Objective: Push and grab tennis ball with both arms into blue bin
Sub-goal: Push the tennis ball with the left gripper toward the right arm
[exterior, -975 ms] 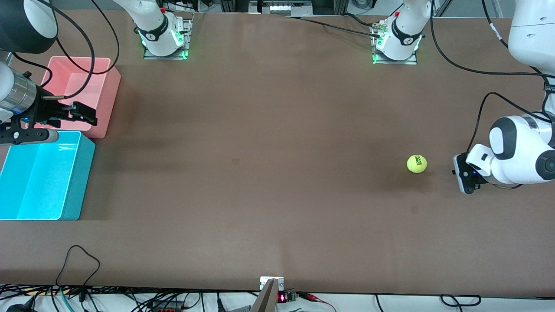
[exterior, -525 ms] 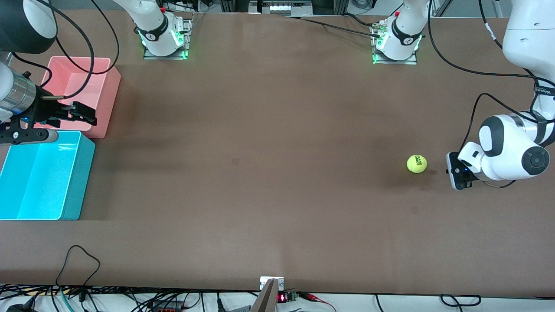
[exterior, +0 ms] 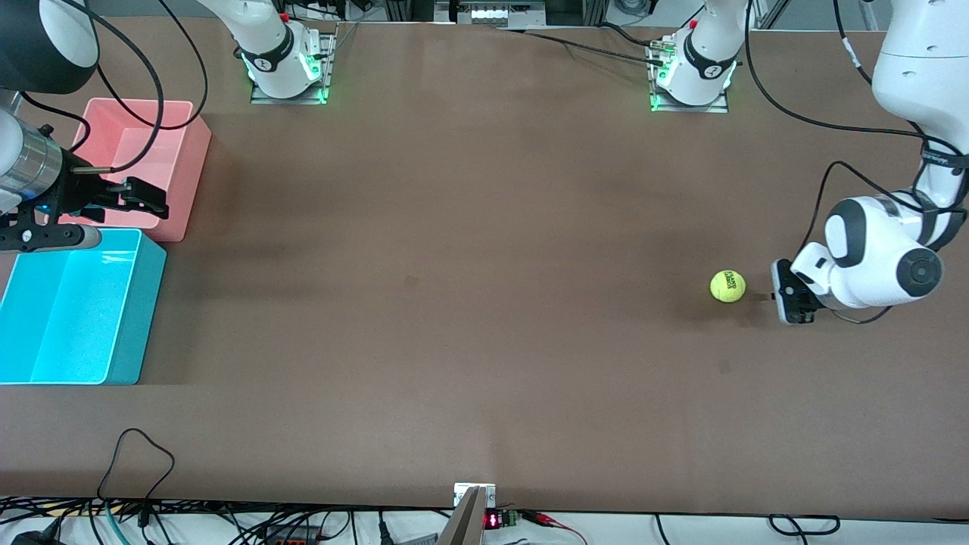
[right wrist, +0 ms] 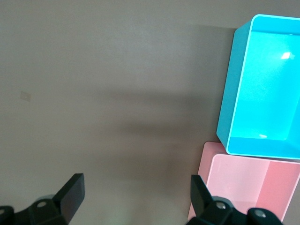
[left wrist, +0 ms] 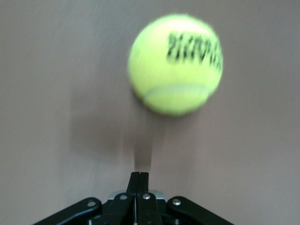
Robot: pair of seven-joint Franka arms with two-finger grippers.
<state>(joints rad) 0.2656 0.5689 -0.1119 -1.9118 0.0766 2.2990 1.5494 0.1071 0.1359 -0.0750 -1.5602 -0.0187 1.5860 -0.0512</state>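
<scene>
Now left gripper (exterior: 774,296) closer beside tennis ball (exterior: 727,286), fingers (left wrist: 138,180) pressed together.

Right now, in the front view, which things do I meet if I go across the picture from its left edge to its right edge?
Blue bin → right hand, open, over the pink bin → tennis ball → left hand, shut, low beside the ball.

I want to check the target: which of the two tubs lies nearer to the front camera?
The blue bin; the pink tub beside it lies farther from that camera.
</scene>
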